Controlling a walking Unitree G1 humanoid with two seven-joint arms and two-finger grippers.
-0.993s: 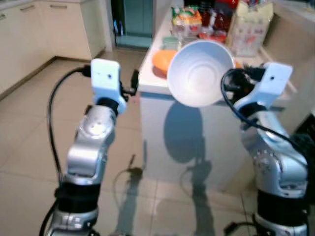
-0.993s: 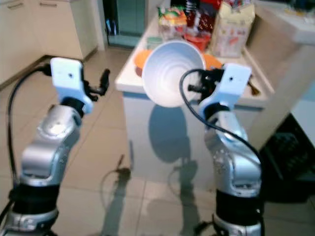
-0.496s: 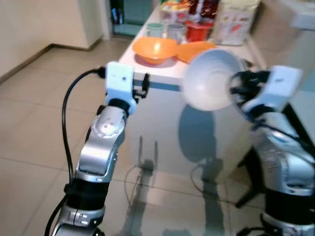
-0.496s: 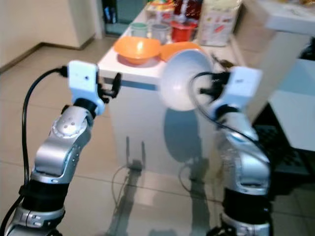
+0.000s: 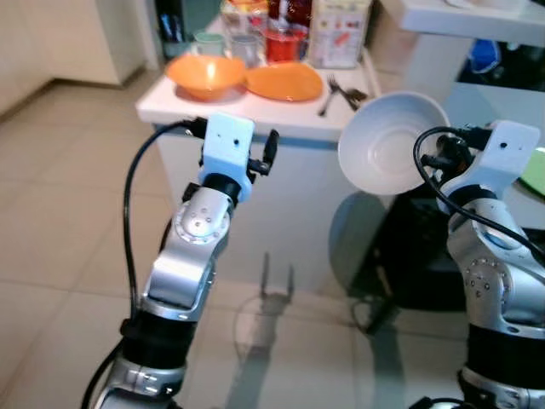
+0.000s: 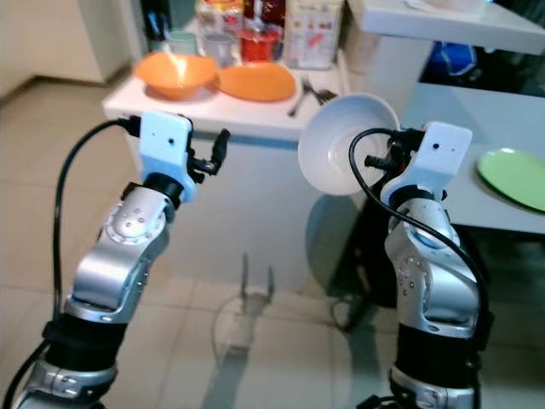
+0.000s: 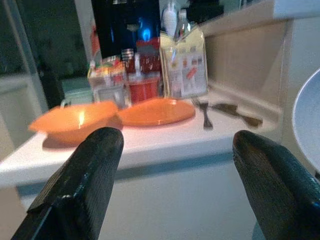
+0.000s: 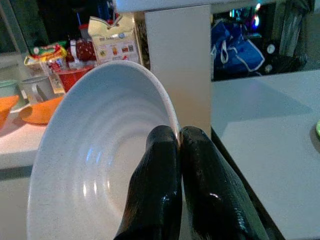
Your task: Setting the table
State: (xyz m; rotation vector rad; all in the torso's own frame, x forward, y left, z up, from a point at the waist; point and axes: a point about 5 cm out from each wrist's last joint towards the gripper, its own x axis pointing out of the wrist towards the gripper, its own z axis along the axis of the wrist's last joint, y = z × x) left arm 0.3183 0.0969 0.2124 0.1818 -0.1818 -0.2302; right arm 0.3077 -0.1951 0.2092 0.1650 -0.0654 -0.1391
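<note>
Right of centre frame: right hand (image 8: pixel 179 145) pinching white bowl (image 5: pixel 390 143) rim; view has swung toward grey table (image 6: pixel 477 183) with green plate (image 6: pixel 515 175). Left hand (image 7: pixel 175 165) spread, empty. Placement likely next.

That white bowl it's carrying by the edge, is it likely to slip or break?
The white bowl looks glossy and stiff, so probably slippery. The right gripper pinches only its rim, bowl tilted on its side, so it may swing or slide. If ceramic, as it seems, a drop onto the tiled floor would likely break it.
</note>
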